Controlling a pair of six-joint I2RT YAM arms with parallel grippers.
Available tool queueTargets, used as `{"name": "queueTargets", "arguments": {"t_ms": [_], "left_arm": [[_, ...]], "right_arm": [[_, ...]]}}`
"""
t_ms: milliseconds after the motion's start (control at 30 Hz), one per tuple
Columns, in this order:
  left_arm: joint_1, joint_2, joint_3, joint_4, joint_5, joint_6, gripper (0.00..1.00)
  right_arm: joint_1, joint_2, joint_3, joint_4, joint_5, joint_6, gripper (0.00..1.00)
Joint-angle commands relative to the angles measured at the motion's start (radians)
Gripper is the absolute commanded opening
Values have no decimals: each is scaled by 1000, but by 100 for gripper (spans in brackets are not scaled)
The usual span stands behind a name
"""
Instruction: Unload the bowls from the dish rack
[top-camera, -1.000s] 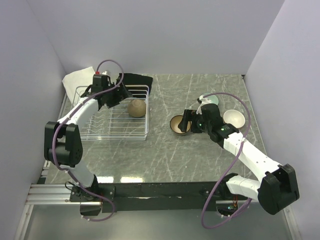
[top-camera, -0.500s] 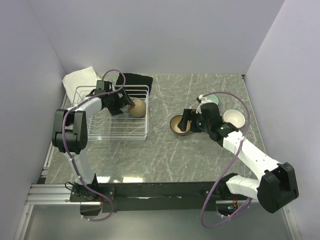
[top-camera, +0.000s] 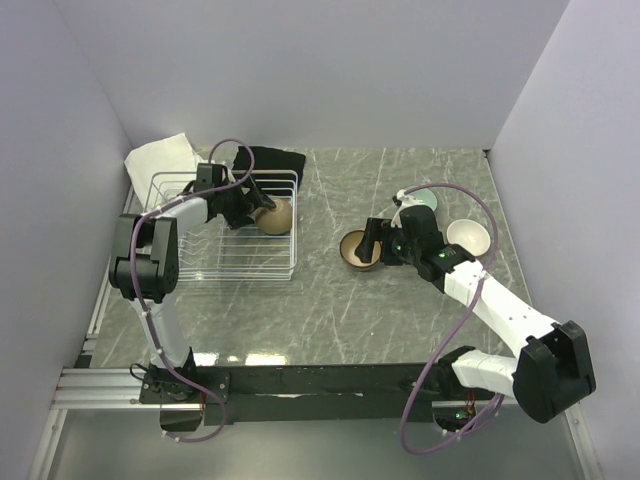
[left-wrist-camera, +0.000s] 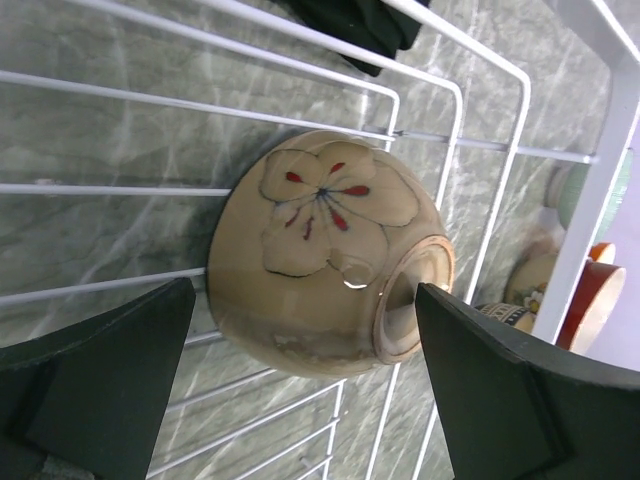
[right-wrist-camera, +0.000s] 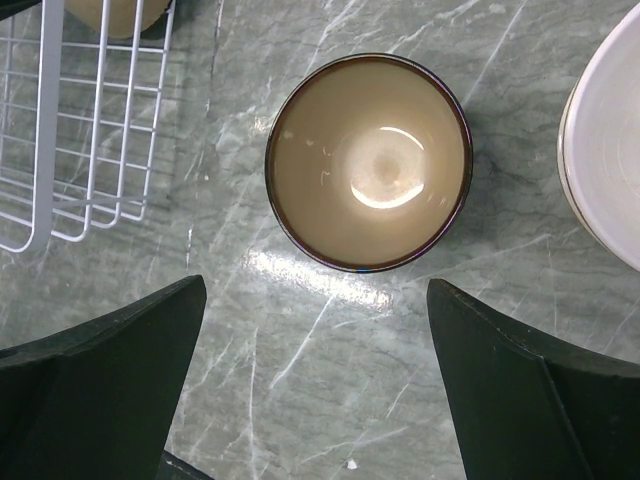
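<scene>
A beige flowered bowl (left-wrist-camera: 320, 250) lies on its side in the far right corner of the dish rack (top-camera: 225, 262), the left pincer (left-wrist-camera: 305, 300) spread wide around it. The right pincer (right-wrist-camera: 316, 288), also wide, hangs over a brown-rimmed bowl (right-wrist-camera: 368, 162) upright on the counter (top-camera: 330, 310).

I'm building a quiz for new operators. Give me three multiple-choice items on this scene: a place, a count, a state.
1. Where is the flower-painted tan bowl? A in the dish rack; B on the floor; C on a shelf.
2. How many bowls are in the rack? A none; B one; C three.
3. How does the brown bowl under the right tool sit? A upside down; B on its side; C upright, empty.
Key: 1A, rack wires run beneath it; 2B, only the tan bowl is inside; 3C, its glossy inside faces up.
</scene>
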Motion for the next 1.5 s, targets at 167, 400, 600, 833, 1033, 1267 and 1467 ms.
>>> {"name": "queueTargets", "arguments": {"t_ms": [167,400,600,833,1033,1267,1467], "left_arm": [[5,26,-40,26,-6,-86,99],[7,3,-54,46,18,-118,99],[5,-52,-28,16,18,-123,78],[7,-120,1,-23,3,-114,65],[7,-161,1,-26,6,-107,53],[5,-187,21,-73,-25,-54,40],[-6,-231,92,-191,-133,96,36]], "right_arm": [[-2,3,47,19,0,-7,99],[-3,7,50,21,-1,-10,99],[-3,4,48,21,0,-12,99],[-3,-4,47,19,-3,-10,99],[-3,-13,45,16,-7,-6,99],[-3,-24,45,12,-10,-3,99],[-3,-40,48,6,-18,0,99]]}}
